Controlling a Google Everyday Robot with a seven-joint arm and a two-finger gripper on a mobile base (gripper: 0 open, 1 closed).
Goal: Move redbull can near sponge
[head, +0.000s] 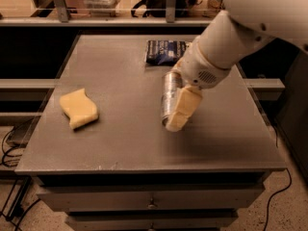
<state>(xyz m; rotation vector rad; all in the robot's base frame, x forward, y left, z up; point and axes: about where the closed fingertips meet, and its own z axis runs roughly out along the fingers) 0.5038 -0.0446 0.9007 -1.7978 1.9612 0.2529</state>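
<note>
Tool [171,121] clamping tilted redbull can [170,91], right of counter [120,148] centre; far finger hiding behind can. Sponge [78,108] lying well apart, near left edge.

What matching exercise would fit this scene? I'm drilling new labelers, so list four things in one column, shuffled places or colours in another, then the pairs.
Things:
1. redbull can
2. sponge
3. snack bag
4. gripper

Descriptions:
A. dark blue, lying flat at the far side of the table
B. at the end of the white arm, down at the can near the table's middle
C. pale yellow, on the table's left part as the picture shows it
D. silver and slim, right against the gripper

Pairs: 1-D, 2-C, 3-A, 4-B.
</note>
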